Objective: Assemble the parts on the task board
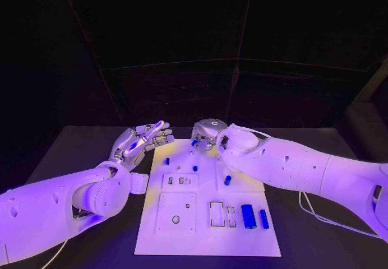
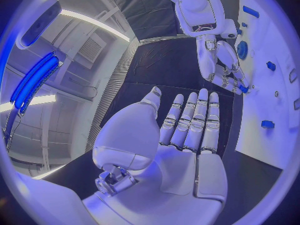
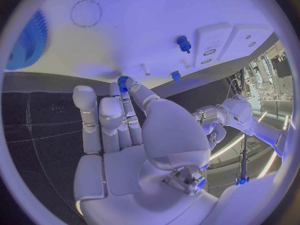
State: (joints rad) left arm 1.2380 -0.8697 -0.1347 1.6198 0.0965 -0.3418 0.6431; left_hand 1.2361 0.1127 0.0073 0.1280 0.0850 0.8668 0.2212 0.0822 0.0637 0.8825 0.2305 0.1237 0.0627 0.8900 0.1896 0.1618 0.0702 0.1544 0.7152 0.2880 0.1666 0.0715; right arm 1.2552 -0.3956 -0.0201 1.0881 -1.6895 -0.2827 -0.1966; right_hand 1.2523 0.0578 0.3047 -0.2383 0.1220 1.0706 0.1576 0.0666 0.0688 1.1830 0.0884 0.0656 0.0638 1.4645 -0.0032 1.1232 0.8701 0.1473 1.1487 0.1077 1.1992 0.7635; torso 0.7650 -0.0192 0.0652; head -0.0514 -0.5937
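the right hand [image 1: 207,134] pinched a small blue gear [image 3: 122,81] in its fingertips above the far edge of the task board [image 1: 206,235]. the left hand [image 1: 144,140] was flat, fingers extended and empty, beside the board's far left corner. other blue parts [image 1: 249,216] lay on the board.

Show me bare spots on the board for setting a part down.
On the task board, the near strip below the blue cylinders and the left margin by the oval-hole plate look bare. The far end is crowded: right hand, left hand and small blue parts.
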